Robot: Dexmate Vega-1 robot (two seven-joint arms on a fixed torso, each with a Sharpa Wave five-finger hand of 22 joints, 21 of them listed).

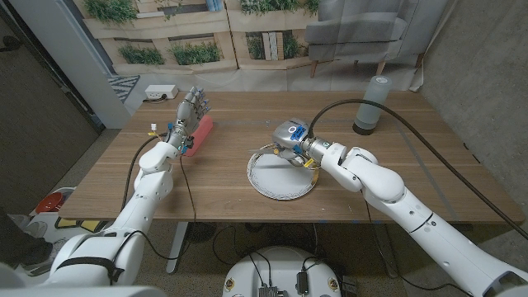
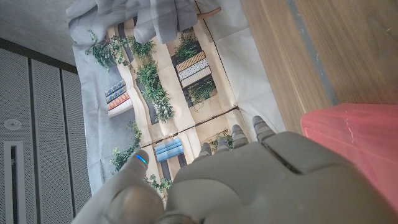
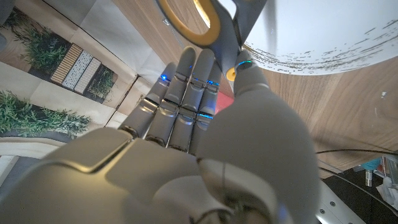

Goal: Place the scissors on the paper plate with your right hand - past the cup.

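The right hand (image 1: 289, 136) is hovering at the far rim of the paper plate (image 1: 266, 181), pinching the scissors (image 3: 214, 22) between its thumb and fingers. In the right wrist view the scissors are showing a yellow-orange handle loop and a grey body, hanging just over the white plate (the blades cannot be made out). The tall grey cup (image 1: 370, 105) is standing well apart, at the far right of the wooden table (image 1: 223, 198). The carry seems to be nearly finished; what looks left is lowering the scissors onto the plate and letting go. The left hand (image 1: 191, 111) is waiting beside a pink block (image 1: 200, 134), fingers apart, holding nothing.
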